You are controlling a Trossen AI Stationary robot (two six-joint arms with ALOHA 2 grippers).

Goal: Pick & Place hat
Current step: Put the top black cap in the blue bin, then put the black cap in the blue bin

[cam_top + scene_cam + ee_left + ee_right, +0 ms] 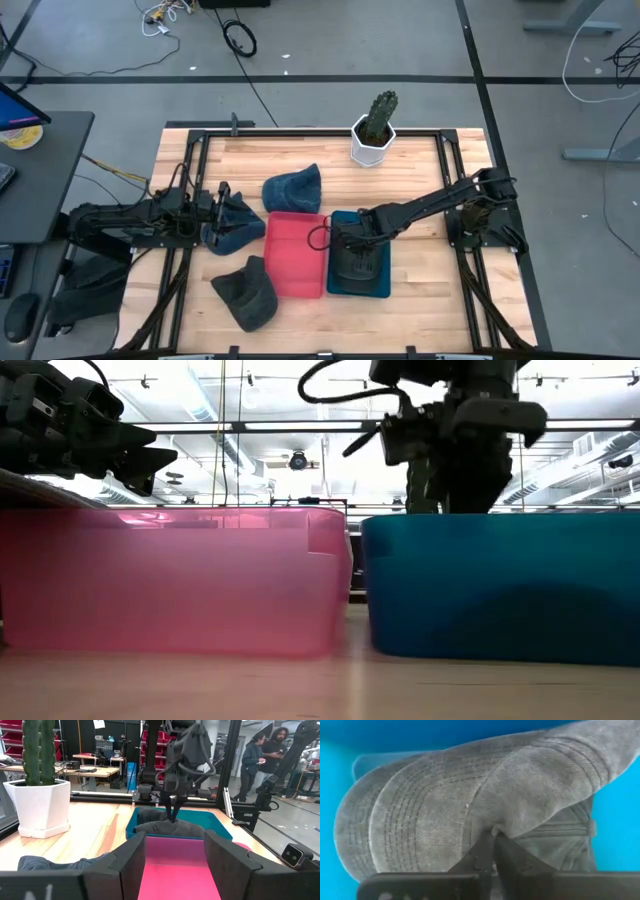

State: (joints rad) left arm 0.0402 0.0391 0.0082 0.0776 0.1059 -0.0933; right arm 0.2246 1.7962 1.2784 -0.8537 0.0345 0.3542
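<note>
1. Nearest to me in the high view I see a dark grey hat lying loose on the wooden table, just beside the front left corner of the pink bin
2. The pink bin and the blue bin stand side by side at the table's middle, their long walls touching or almost so; in the low view the pink bin is left of the blue bin
3. My right gripper reaches in over the blue bin, and the wrist view shows its fingers pinched together on a fold of the grey hat, which hangs against the blue floor of that bin
4. From the left wrist view I see the same grey hat held at the blue bin, its cloth rising above the rim while gripped from above
5. My left gripper sits at the table's left side, level with the pink bin, its fingers apart with nothing between them; it rests over a blue denim hat
6. Farther back another blue hat lies just behind the pink bin
7. At the far edge stands a white pot with a cactus
8. Beyond the table two people stand in the room
</note>
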